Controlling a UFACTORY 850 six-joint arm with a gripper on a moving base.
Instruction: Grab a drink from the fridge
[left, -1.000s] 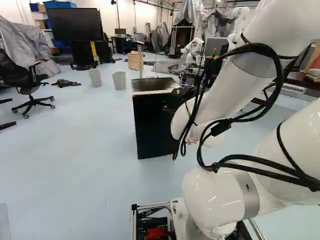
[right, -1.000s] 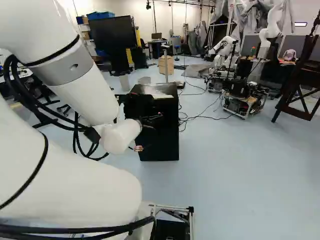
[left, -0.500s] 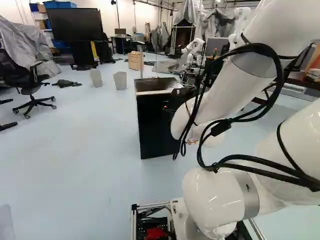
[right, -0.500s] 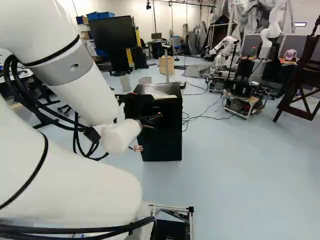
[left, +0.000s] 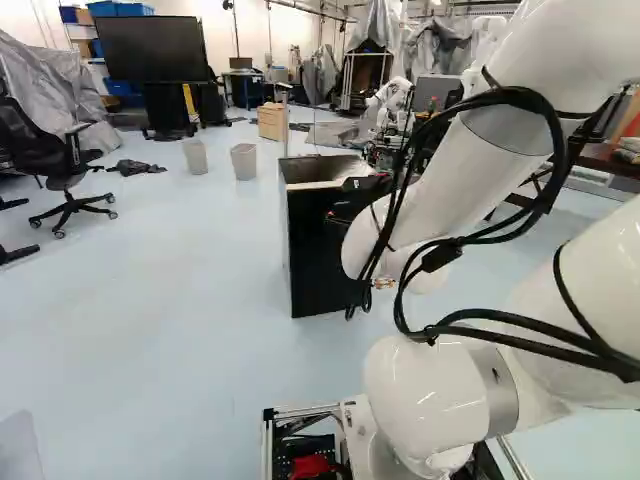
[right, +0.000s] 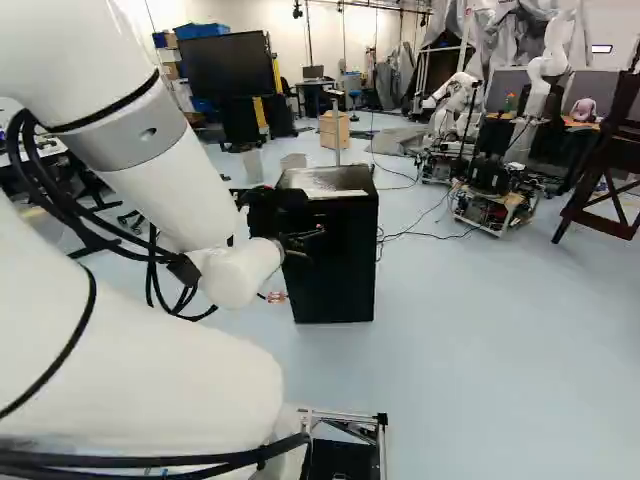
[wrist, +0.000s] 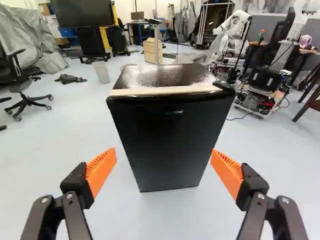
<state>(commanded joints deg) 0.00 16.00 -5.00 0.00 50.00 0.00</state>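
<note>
The gripper (right: 308, 244) is in front of the fridge's upper part in the right base view, and the arm mostly hides it in the left base view. Seen from the wrist, the gripper (wrist: 163, 159) is open, its orange pads wide apart with nothing between them. Ahead stands the small black fridge (wrist: 167, 135), upright on the floor, its front door closed and facing the gripper. Its dark, shiny top has a pale strip along the front edge. The same fridge (left: 318, 265) is partly behind the arm in the left base view. No drink shows.
Behind the fridge are two grey bins (left: 243, 161) and a wooden cabinet (right: 333, 130). An office chair (left: 68, 180) stands at the left of the left base view. Another robot (right: 490, 195) and a dark wooden frame (right: 604, 190) stand to the fridge's right.
The base has moved: the scene shifts rightward in both base views, the near fridge more than the far things. My arm holds its pose against its lowest joint.
</note>
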